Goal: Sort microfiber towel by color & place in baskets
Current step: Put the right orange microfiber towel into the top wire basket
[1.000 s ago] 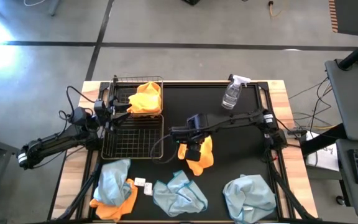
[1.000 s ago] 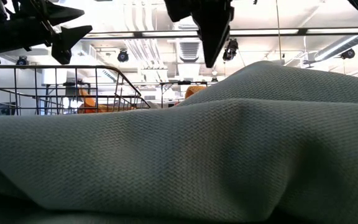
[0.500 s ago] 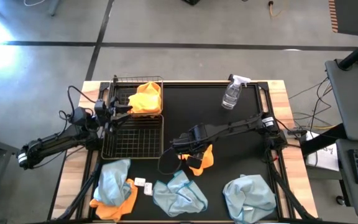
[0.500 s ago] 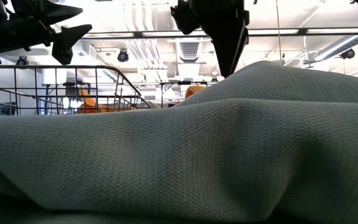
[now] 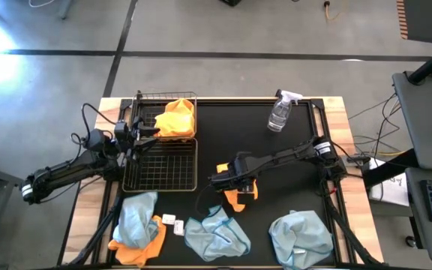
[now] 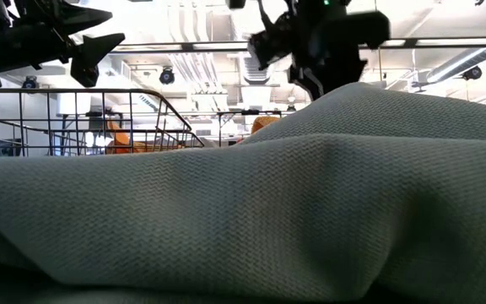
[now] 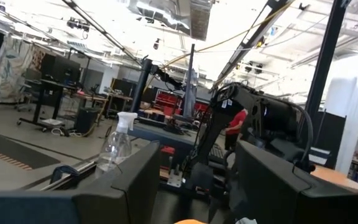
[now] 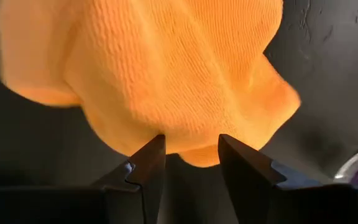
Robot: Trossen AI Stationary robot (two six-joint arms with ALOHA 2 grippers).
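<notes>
An orange towel (image 5: 240,195) lies crumpled on the black mat at mid-table and fills the right wrist view (image 8: 166,68). My right gripper (image 5: 227,180) is low over it and open, with the towel's edge between its fingertips (image 8: 191,146). My left gripper (image 5: 139,135) hovers open above the two wire baskets, and also shows in the low view (image 6: 87,46). The far basket (image 5: 145,101) holds an orange towel (image 5: 177,118). The near basket (image 5: 160,169) holds nothing I can see. Pale blue-grey towels (image 5: 216,234) (image 5: 300,236) (image 5: 136,216) lie along the near edge. My right gripper has its open fingers (image 8: 148,158) on either side of the orange towel's edge (image 8: 194,155), coming from above at a slant. I cannot tell whether they touch the cloth. The towel lies on the mat.
A clear spray bottle (image 5: 280,112) stands near the far right of the mat. An orange towel (image 5: 137,251) lies under the near-left blue one, with small white pieces (image 5: 172,222) beside it. A blue-grey towel (image 6: 243,219) blocks most of the low view.
My right gripper has moved down and toward the table's near edge, closing on the orange towel. It has tipped from pointing straight down to lying more nearly level. The towel has stayed on the mat.
</notes>
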